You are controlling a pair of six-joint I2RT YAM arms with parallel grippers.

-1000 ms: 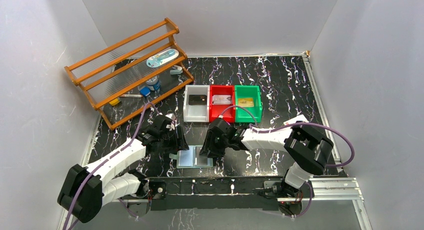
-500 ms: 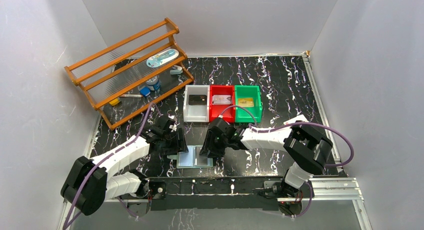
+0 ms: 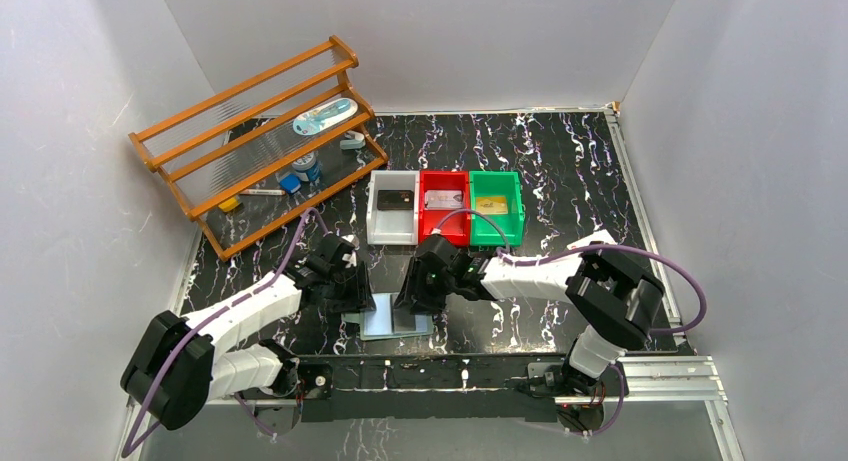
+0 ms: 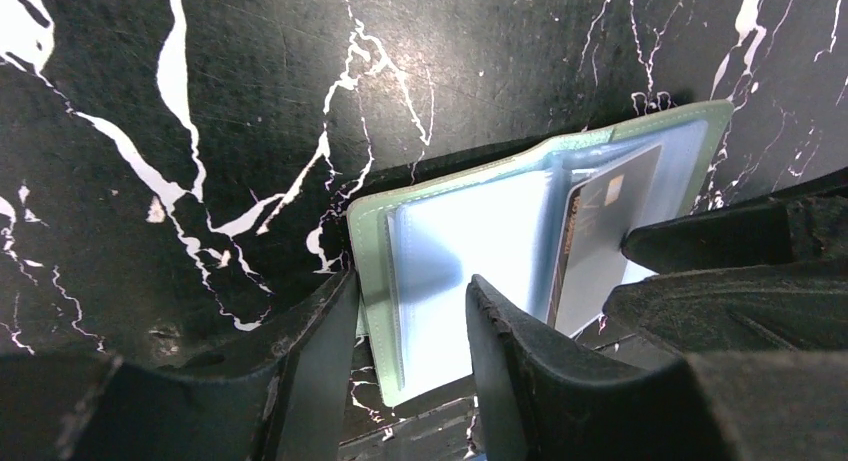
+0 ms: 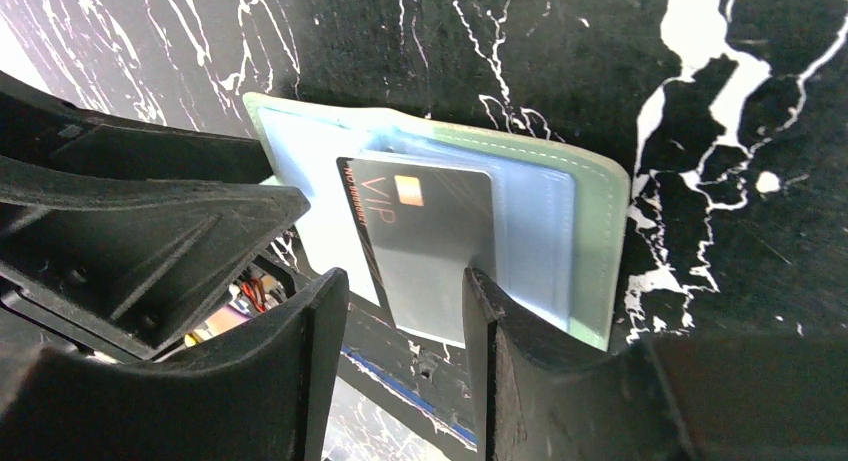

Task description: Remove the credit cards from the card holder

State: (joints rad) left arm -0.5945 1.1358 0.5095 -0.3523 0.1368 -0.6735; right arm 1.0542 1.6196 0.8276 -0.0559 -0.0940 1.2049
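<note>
Black tabletop (image 3: 560, 161) with white marble veining, enclosed by pale walls on three sides. Standing directly on it: one orange-brown wooden rack (image 3: 250, 141), set at an angle in the far left corner; three open plastic bins touching in a row at mid-table, namely white bin (image 3: 373, 213), red bin (image 3: 445, 175) and green bin (image 3: 520, 207). Lying near the front edge: one card holder (image 3: 385, 321), spread open, pale clear pockets upward.

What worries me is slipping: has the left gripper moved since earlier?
Yes: the left gripper slid away from the white bin, toward the card holder.
</note>
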